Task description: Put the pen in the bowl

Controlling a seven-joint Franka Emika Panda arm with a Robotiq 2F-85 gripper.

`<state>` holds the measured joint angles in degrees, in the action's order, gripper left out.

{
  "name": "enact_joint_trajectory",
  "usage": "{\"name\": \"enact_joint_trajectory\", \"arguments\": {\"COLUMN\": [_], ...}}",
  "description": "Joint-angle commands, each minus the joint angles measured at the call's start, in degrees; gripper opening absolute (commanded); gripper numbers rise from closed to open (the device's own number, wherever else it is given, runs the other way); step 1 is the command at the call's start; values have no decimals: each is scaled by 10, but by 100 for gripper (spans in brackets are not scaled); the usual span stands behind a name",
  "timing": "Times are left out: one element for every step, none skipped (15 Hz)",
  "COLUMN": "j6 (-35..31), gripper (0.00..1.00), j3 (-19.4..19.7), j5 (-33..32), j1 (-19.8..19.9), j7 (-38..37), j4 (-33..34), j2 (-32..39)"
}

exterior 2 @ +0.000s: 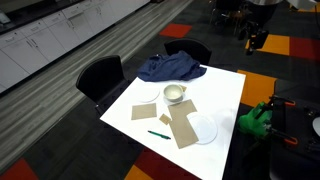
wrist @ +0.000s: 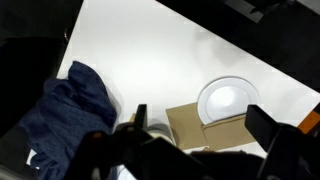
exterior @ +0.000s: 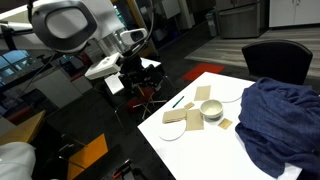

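The dark pen (exterior: 181, 101) lies on the white table (exterior: 200, 150) beside the tan pieces; it also shows near the table's front edge (exterior 2: 158, 133). The small cream bowl (exterior: 212, 110) stands near the middle of the table (exterior 2: 175, 94), next to the tan pieces. My gripper (exterior 2: 255, 38) hangs high in the air off the table, far from both, and shows dark in an exterior view (exterior: 140, 68). In the wrist view its fingers (wrist: 200, 130) are spread wide with nothing between them. The pen is out of the wrist view.
A blue cloth (exterior 2: 172, 68) is heaped on one side of the table (wrist: 70, 110). Two flat white plates (exterior 2: 203, 130) (exterior 2: 148, 111) and tan square pieces (exterior 2: 182, 125) lie around the bowl. Black chairs (exterior 2: 100, 75) stand at the table. A green object (exterior 2: 253, 120) is beside it.
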<state>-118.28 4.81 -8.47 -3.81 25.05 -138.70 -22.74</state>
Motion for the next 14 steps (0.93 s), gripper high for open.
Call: {"name": "enact_joint_trajectory", "arguments": {"j6": [-56,-76,-100,-121,-141,-161,-183,-203,-225,-247,-265,-284,-300,-312], "gripper": [100,100,100,100,100,100,100,100,100,100,100,100,100,100], "j3": [-32,-43,-57,-68,-80,-90,-100,-108,-114,-119,-124,-127,-132,-136], "j5": [34,37,39,43,40,38,38,40,43,45,49,49,47,47], "j1": [-20,-23,-25,-29,-30,-32,-35,-36,-39,-42,-45,-47,-50,-53], "j7": [-49,-67,-95,-117,-142,-164,-183,-199,-213,-224,-232,-237,-244,-247], "j4": [12,12,13,14,16,20,24,27,32,37,46,52,64,75], "j2": [53,67,84,100,117,135,151,167,184,202,221,239,261,279]}}
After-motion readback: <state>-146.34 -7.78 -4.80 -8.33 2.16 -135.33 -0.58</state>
